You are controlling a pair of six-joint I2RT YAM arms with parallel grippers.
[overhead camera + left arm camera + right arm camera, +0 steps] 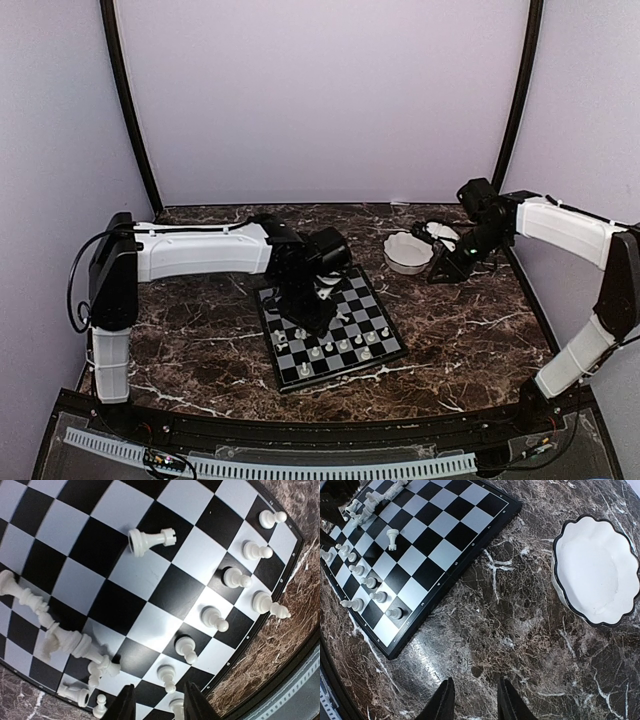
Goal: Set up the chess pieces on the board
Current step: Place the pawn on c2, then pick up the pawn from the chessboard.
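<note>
The black and silver board (372, 300) lies at the table's middle. A row of white pawns (343, 346) stands along its near edge. In the left wrist view the board (110, 545) shows the pawn row (215, 618), a rook (150, 540) on its side, and a heap of fallen pieces (62, 637). My left gripper (315, 318) hovers low over the board, open and empty (160, 704), with a pawn (167, 676) just ahead of its fingertips. My right gripper (447, 265) is open and empty (476, 704) above bare marble, right of the board (445, 525).
An empty white scalloped bowl (405, 262) stands on the marble right of the board, beside my right gripper; it also shows in the right wrist view (595, 570). Curtain walls close in the back and the sides.
</note>
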